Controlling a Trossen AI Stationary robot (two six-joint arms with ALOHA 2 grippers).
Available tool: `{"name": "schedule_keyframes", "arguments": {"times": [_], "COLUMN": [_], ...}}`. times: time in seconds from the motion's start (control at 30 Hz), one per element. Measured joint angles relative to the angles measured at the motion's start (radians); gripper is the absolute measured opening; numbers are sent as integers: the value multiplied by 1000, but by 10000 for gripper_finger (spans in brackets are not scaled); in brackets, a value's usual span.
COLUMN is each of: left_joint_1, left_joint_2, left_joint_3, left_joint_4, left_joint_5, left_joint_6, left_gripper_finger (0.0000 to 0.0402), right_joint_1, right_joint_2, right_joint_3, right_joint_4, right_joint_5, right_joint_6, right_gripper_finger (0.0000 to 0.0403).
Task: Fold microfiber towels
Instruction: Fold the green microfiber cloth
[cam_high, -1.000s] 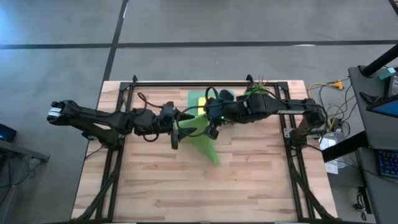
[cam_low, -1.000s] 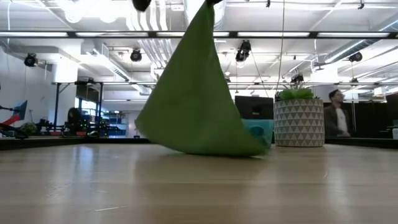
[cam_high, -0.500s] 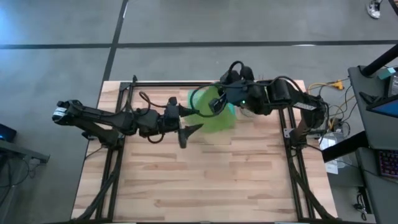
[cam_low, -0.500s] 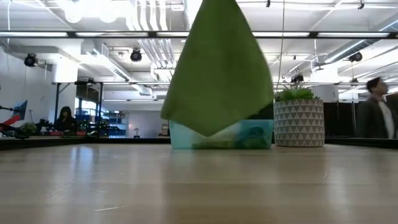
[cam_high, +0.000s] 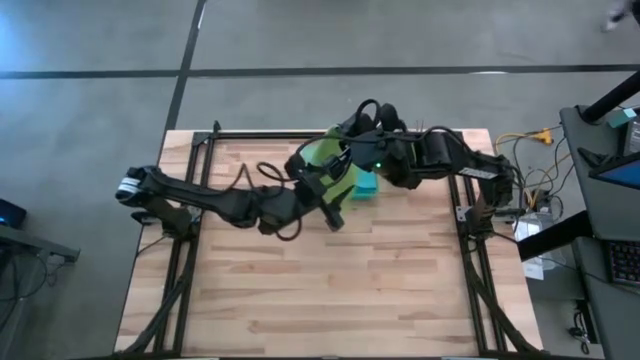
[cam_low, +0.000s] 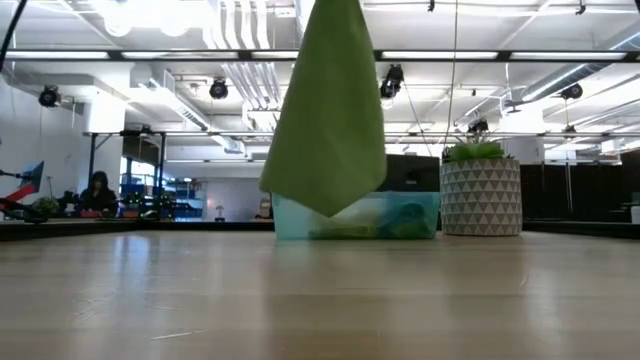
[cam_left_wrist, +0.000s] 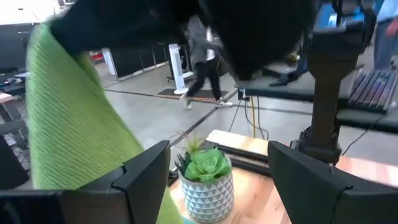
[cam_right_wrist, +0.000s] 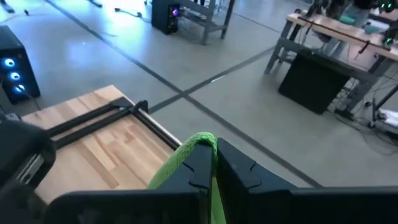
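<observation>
Lime green towel (cam_low: 330, 110) hanging clear of the table (cam_low: 320, 300), pinched at its top corner between the pressed-together fingers of the right gripper (cam_right_wrist: 210, 163), toward 12 o'clock of the tabletop in the high view. Left gripper (cam_left_wrist: 217, 171) raised just beside the cloth, fingers (cam_left_wrist: 146, 171) spread, gripping nothing. Behind, at 12 o'clock: translucent tray (cam_low: 355, 216); potted plant (cam_low: 480, 190) at 1 o'clock.
</observation>
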Motion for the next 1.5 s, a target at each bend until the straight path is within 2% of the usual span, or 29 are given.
{"name": "schedule_keyframes", "arguments": {"times": [0.1,0.2,0.27,0.33,0.4,0.5,0.63,0.87,0.93,0.97,1.07,1.13,1.2,1.3,1.5], "left_joint_1": [0,-1,1,12,27,52,89,112,123,133,178,218,254,284,259], "left_joint_2": [27,28,25,19,16,16,15,-15,-32,-38,-68,-82,-85,-85,-89], "left_joint_3": [14,7,4,4,5,6,6,27,36,47,59,62,62,62,85], "left_joint_4": [2,-7,-8,-8,-6,-7,-5,-10,-43,-52,-92,-92,-95,-112,-104], "left_joint_5": [-28,-154,-219,-233,-220,-129,-26,-15,53,119,426,653,796,843,853], "left_joint_6": [16,16,15,15,15,14,-31,-40,-39,-40,-62,-113,-188,-273,-275], "left_gripper_finger": [253,253,253,253,253,253,253,253,253,253,253,253,253,253,253], "right_joint_1": [0,4,13,30,57,114,197,276,285,285,284,284,280,253,170], "right_joint_2": [-15,-49,-81,-115,-149,-190,-237,-290,-297,-300,-296,-296,-292,-285,-269], "right_joint_3": [0,0,1,1,2,1,2,1,1,1,0,0,0,0,-2], "right_joint_4": [-6,-23,-29,-31,-39,-50,-53,-168,-194,-198,-207,-207,-204,-189,-192], "right_joint_5": [0,-24,-81,-171,-268,-347,-390,-402,-422,-449,-524,-532,-529,-527,-472], "right_joint_6": [-19,-20,-21,-19,-15,-13,-19,60,75,84,99,87,66,43,48], "right_gripper_finger": [9,9,9,9,9,9,9,9,9,9,9,9,9,9,9]}}
